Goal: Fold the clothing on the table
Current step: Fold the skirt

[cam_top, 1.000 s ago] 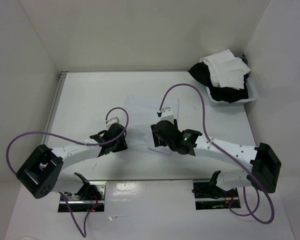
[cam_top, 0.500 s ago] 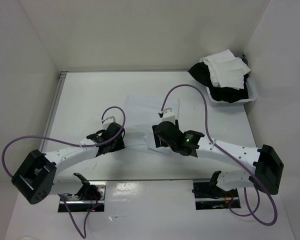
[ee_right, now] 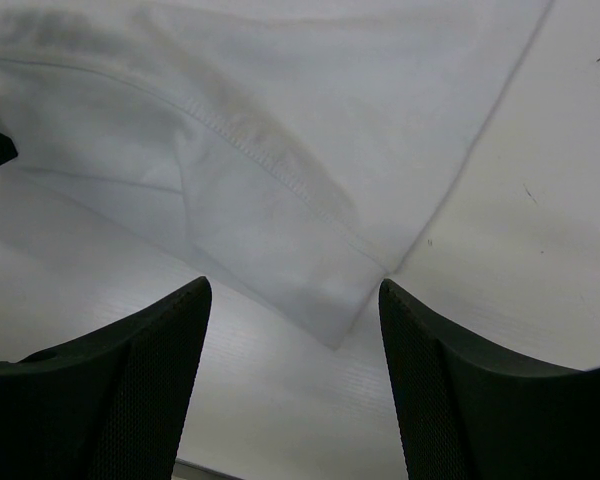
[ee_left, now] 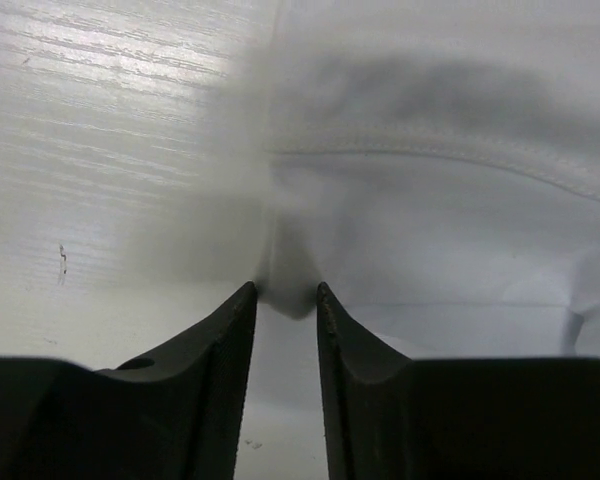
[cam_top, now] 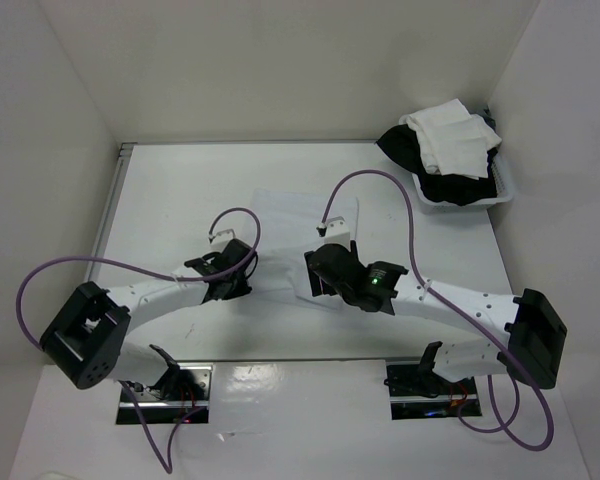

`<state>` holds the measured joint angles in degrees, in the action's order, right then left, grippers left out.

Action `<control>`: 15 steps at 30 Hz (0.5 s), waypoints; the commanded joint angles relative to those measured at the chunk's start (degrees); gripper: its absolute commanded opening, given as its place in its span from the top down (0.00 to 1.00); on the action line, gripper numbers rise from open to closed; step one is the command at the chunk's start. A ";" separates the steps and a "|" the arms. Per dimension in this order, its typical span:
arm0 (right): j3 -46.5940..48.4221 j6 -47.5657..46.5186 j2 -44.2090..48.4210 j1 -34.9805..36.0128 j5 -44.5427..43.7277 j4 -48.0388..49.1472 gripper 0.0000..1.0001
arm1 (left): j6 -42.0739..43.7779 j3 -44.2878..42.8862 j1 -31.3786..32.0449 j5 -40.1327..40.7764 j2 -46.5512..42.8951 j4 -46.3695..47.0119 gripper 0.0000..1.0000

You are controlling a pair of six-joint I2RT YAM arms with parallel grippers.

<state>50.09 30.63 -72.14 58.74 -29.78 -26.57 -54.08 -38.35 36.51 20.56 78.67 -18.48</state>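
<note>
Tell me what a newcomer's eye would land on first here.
Both arms reach over the clothing, a flat white garment at the middle of the table. The left gripper pinches a bump of its edge; the right gripper hangs open above a hemmed corner. Far right, a bin holds a heap of white and black garments.

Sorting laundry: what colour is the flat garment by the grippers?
Plain white; the clothing shows best in right wrist view.

clothing (cam_top: pixel 288 213) on table (cam_top: pixel 170 200), bin (cam_top: pixel 507 189) far right
</note>
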 commanded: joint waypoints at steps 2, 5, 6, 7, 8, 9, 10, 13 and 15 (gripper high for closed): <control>-0.69 0.92 1.21 0.59 -1.68 1.78 0.27 | 0.38 -1.91 -0.04 1.76 0.16 -0.33 0.67; -0.69 0.92 1.21 0.59 -1.68 1.78 0.27 | 0.38 -1.91 -0.04 1.77 0.16 -0.85 0.83; -0.69 0.92 1.21 0.59 -1.68 1.78 0.27 | 0.38 -1.91 -0.04 1.77 0.16 -0.86 0.88; -0.69 0.92 1.21 0.59 -1.68 1.78 0.27 | 0.38 -1.91 -0.04 1.77 0.16 -0.86 0.92; -0.69 0.92 1.21 0.59 -1.68 1.78 0.27 | 0.38 -1.91 -0.04 1.25 -1.40 -1.46 0.95; -0.69 0.92 1.21 0.59 -1.68 1.78 0.27 | 0.38 -1.91 -0.04 1.24 -2.11 -1.47 0.98; -0.69 0.92 1.21 0.59 -1.68 1.78 0.27 | 0.38 -1.30 -0.04 1.24 -2.90 -2.08 0.99; -1.22 0.92 1.21 0.59 -1.16 2.31 0.27 | 0.38 -1.29 -0.04 1.24 -5.81 -4.54 1.00; -1.22 0.92 1.21 0.59 -1.16 2.31 0.27 | 0.38 -1.29 -0.04 1.24 -6.69 -5.60 1.00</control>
<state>49.28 30.63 -72.12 58.74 -29.76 -26.35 -54.00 -38.68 36.51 21.15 74.15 -21.21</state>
